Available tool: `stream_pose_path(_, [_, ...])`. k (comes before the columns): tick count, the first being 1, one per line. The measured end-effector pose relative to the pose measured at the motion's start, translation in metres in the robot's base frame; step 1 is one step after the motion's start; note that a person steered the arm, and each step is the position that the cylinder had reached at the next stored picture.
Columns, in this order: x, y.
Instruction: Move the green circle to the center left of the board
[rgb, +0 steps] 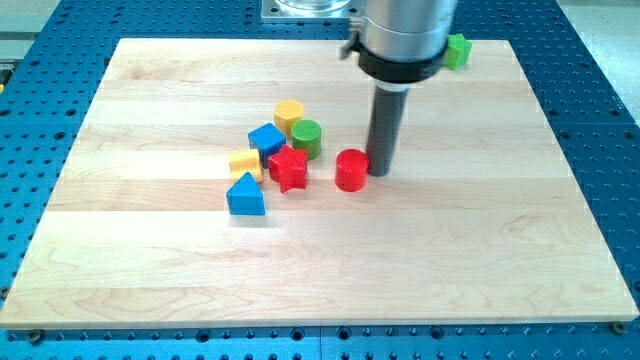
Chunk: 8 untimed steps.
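The green circle (307, 137) stands a little left of the board's middle, in a cluster of blocks. It touches the yellow hexagon (289, 115) above it and sits just above the red star (288, 168). My tip (381, 174) rests on the board right of the cluster, next to the right side of the red circle (351, 170). The red circle lies between my tip and the cluster. The green circle is up and to the left of my tip.
A blue cube (266, 139), a yellow block (245, 163) and a blue triangle (246, 195) fill the cluster's left side. A green block (457, 51) sits at the view's top, partly hidden behind the arm. The wooden board (150, 260) lies on a blue perforated table.
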<state>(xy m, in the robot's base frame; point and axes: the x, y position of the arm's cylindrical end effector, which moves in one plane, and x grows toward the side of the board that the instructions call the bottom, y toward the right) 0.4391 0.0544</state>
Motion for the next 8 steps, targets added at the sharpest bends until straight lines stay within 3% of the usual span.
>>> stream_pose_path(2, [0.053, -0.070])
stream_pose_path(6, [-0.009, -0.069])
stream_pose_path(7, [-0.029, -0.025])
stream_pose_path(8, [-0.046, -0.069])
